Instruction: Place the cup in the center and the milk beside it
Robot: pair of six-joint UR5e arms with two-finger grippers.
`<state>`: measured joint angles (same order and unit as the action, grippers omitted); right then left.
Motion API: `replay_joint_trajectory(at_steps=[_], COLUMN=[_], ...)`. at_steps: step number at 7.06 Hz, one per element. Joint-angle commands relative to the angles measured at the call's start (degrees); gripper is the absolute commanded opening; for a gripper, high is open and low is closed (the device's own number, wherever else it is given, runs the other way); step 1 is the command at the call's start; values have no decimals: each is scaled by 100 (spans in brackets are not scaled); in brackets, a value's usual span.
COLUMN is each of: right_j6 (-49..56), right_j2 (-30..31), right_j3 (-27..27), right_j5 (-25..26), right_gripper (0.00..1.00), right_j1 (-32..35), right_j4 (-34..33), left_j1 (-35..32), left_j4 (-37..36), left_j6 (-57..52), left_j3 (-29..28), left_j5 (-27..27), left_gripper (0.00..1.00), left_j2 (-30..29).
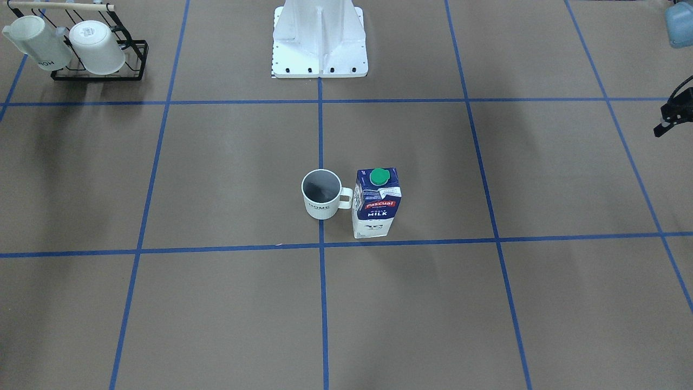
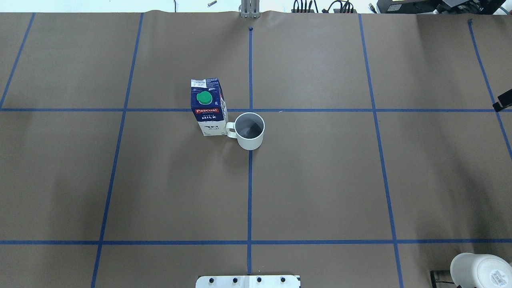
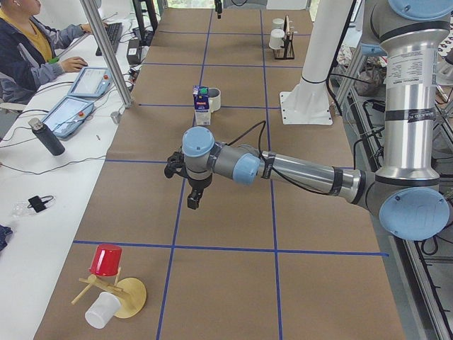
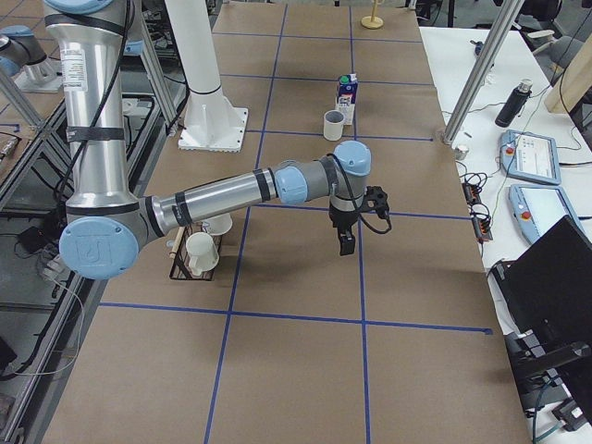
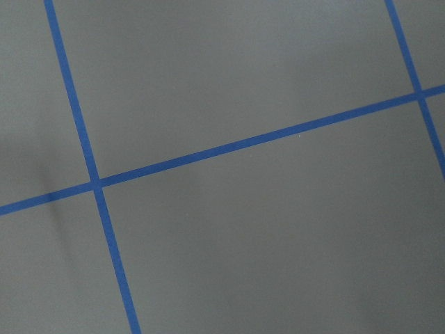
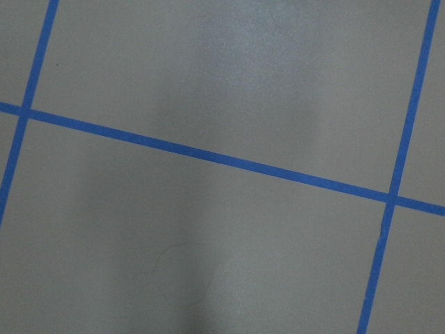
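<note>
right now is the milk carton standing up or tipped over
Upright. The milk stands on its base, its green cap on top, close beside the cup. How full it is cannot be told.

Robot lab: taped table (image 2: 320, 180) w/ operator (image 3: 28, 42)

My left gripper (image 1: 671, 116) and my right gripper (image 2: 502, 102) are in view; the jaws of both stand wide open.
</note>
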<state>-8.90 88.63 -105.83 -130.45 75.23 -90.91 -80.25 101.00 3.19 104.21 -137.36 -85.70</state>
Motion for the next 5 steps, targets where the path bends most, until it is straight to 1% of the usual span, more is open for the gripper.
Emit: replay_joint_trajectory(at_steps=[1,2,3,5], right_j6=[11,29,20,-15], right_j2=[5,14,23,-3], right_j3=[1,1,36,36], right_j5=[-215,-522,-673,-614], right_gripper=[100,100,100,100], right_j1=[0,0,0,0], right_j4=[3,3,3,12], left_j1=[70,114,132,167], left_j4=[288,463,656,719], left_j6=[424,967,999,929], left_j3=[-50,-7,-41,-33], left_j5=[16,16,16,-28], left_gripper=[98,98,98,98], left_j2=[-26,-78,-35,-78])
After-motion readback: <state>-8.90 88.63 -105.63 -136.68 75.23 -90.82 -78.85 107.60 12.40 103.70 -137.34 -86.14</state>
